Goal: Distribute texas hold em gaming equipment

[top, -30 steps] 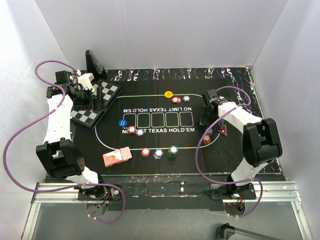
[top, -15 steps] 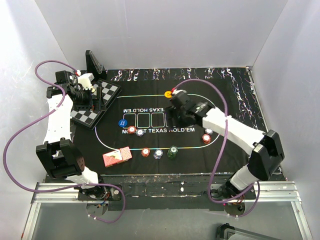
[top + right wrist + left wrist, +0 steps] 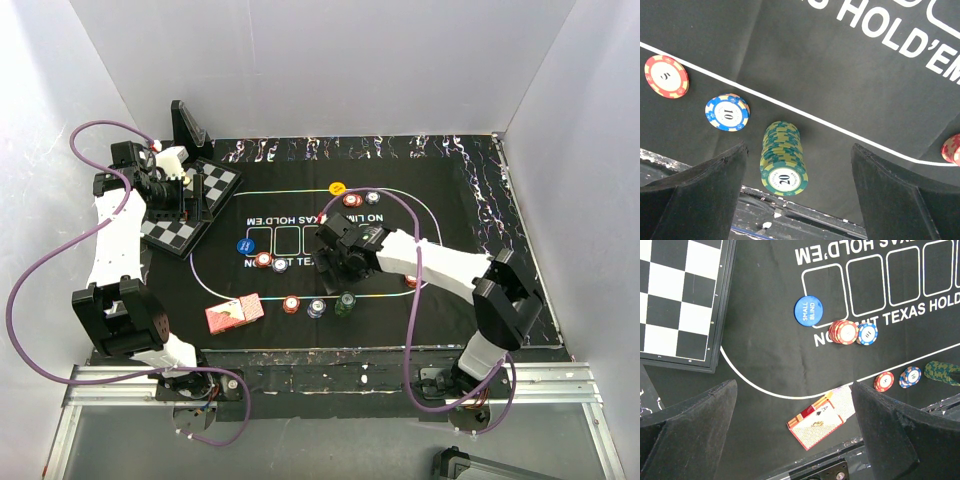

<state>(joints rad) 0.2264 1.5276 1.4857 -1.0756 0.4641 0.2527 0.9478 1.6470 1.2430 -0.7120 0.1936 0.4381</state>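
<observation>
The red-pink-backed card deck (image 3: 233,313) lies at the mat's near left, also in the left wrist view (image 3: 820,420). Near it in a row sit a red chip (image 3: 291,304), a blue-white chip (image 3: 317,308) and a green chip stack (image 3: 345,303). A blue disc (image 3: 243,246), a red stack (image 3: 263,261) and a blue-white chip (image 3: 280,264) lie mid-left. A yellow disc (image 3: 338,188) and two chips lie at the far side. My right gripper (image 3: 333,258) is open and empty above the green stack (image 3: 784,162). My left gripper (image 3: 172,205) is open beside the chessboard. The triangle marker is hidden.
The black-and-white chessboard (image 3: 205,190) stands at the far left on the black printed mat (image 3: 450,200). A red chip (image 3: 412,281) peeks from under the right arm. The mat's front edge and metal rail lie just beyond the green stack (image 3: 790,215).
My right arm has swung left from the mat's right side to the near middle, over the green stack. The left arm has not moved.
</observation>
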